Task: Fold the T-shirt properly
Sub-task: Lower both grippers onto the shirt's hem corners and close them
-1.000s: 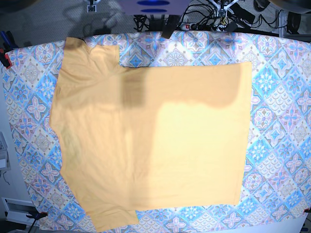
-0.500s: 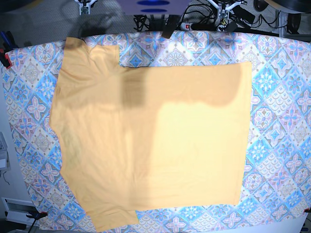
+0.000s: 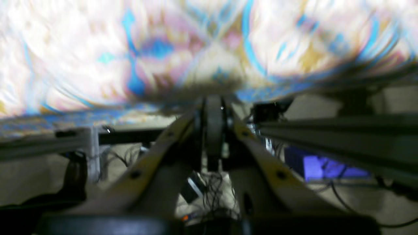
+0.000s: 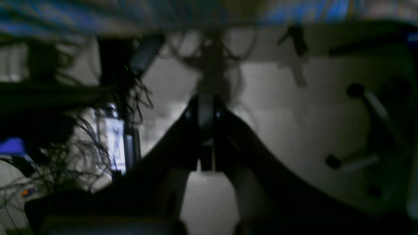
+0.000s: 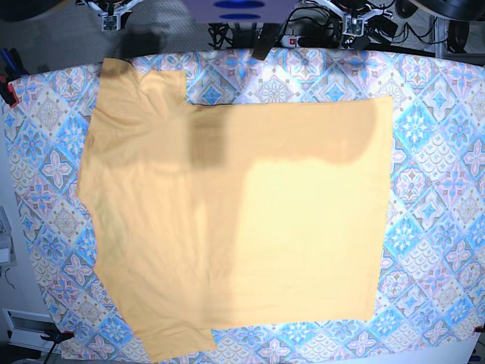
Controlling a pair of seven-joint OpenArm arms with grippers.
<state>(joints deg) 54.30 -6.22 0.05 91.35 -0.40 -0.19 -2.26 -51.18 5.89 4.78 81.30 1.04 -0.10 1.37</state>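
Note:
The yellow-orange T-shirt (image 5: 235, 227) lies flat across the table in the base view, collar side to the left, with one sleeve (image 5: 140, 83) at the far left and the other (image 5: 178, 341) at the near left. No lettering shows. Both arms hang back beyond the table's far edge. My left gripper (image 3: 214, 101) is shut on nothing and shows small in the base view (image 5: 355, 23) at the top right. My right gripper (image 4: 205, 98) is also shut and empty, at the top left (image 5: 114, 15). Neither touches the shirt.
A blue-pink tile-patterned cloth (image 5: 432, 189) covers the table under the shirt. Cables and a power strip (image 5: 303, 34) lie beyond the far edge, where a black clip (image 5: 265, 42) holds the cloth. A red clamp (image 5: 9, 95) sits at the left edge.
My right gripper has slid left along the far edge and my left has moved about as far. The T-shirt has not moved.

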